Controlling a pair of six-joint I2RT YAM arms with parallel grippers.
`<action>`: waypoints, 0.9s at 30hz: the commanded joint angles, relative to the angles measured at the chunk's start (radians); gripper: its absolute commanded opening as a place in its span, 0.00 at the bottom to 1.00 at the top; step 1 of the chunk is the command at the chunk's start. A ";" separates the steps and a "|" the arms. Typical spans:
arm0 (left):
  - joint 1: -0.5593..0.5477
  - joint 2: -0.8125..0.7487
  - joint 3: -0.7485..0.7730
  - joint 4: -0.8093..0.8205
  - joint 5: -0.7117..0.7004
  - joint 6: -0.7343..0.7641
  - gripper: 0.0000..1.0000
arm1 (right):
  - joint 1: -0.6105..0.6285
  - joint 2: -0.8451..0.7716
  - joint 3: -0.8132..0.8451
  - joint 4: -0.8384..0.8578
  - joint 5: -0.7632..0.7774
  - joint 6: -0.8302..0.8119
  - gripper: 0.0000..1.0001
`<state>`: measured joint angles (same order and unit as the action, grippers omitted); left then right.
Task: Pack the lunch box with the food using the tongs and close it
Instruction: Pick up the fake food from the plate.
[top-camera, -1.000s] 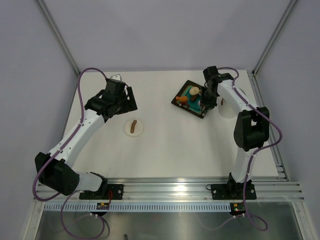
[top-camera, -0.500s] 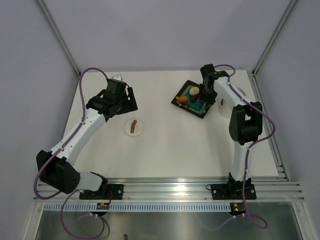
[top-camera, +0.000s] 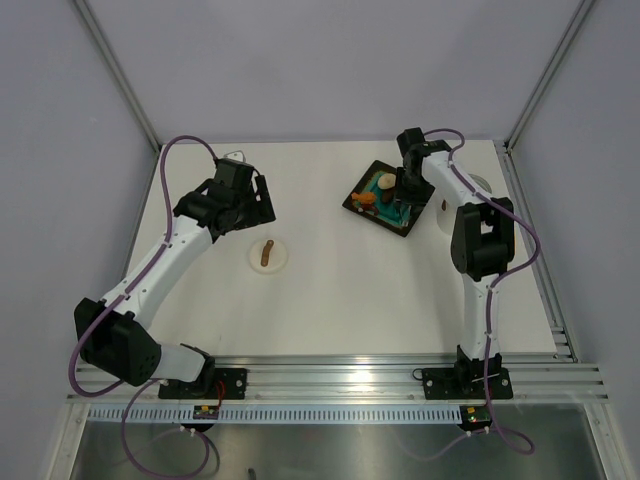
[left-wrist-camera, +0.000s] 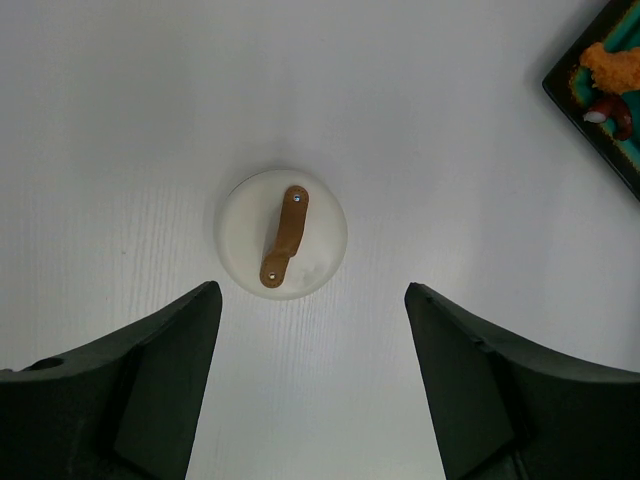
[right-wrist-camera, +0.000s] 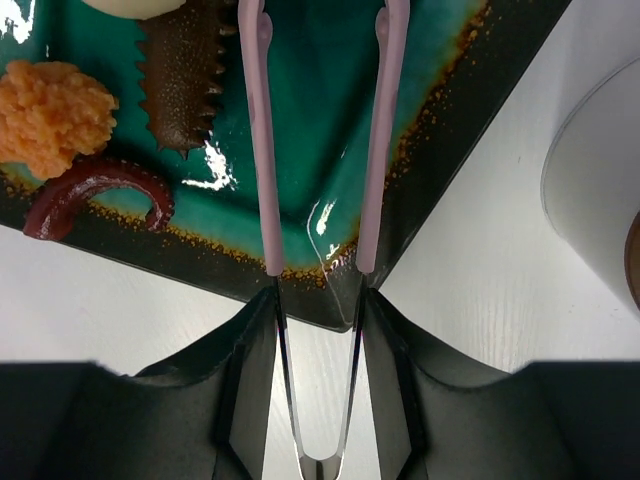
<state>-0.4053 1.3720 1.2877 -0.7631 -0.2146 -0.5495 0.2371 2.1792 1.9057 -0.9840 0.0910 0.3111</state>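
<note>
Listing what you have on the table (top-camera: 330, 300), each place given from the black tray (right-wrist-camera: 455, 150) with the teal centre.

Item 1, right gripper (right-wrist-camera: 318, 320): over 1 corner of the tray, clamped on the tongs (right-wrist-camera: 258, 150) close to their joined end, 1 finger pressing each outer side. The 2 pink arms stand apart and run nearly parallel across the teal glaze. Their tips lie past the top edge of the wrist view.

Item 2, food on the tray, all beside the tongs on the side away from the tub:
- orange crumbed piece (right-wrist-camera: 55, 115), near the tray's rim
- dark red curved piece (right-wrist-camera: 95, 195), on the rim just beside the orange one
- brown serrated piece (right-wrist-camera: 185, 80), just beside the nearer tong arm
- cream-white piece (right-wrist-camera: 130, 5), mostly cut off by the frame

Item 3, lunch box tub (right-wrist-camera: 600, 190): just beside the tray, off the edge next to the gripper's corner, with bare table between them. A brown patch at the frame's edge might be a piece inside it; you cannot tell from here.

Item 4, lid (left-wrist-camera: 282, 234): flat on the table, well apart from the tray, to its left in the top view and nearer the arm bases, with its brown stick handle (left-wrist-camera: 285, 235) facing up.

Item 5, left gripper (left-wrist-camera: 310, 295): above the lid, well apart from the tray, jaws spread wide and holding nothing.
</note>
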 joint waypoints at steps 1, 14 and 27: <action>0.006 0.006 0.039 0.016 -0.023 0.010 0.78 | -0.018 0.014 0.055 -0.005 0.027 -0.009 0.45; 0.008 0.016 0.059 0.013 -0.019 0.017 0.78 | -0.027 0.076 0.151 -0.022 0.012 -0.021 0.46; 0.008 0.010 0.062 0.007 -0.023 0.020 0.78 | -0.027 0.099 0.191 -0.038 0.018 -0.027 0.38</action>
<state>-0.4034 1.3849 1.3090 -0.7708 -0.2146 -0.5461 0.2150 2.2951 2.0609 -1.0164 0.0937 0.3019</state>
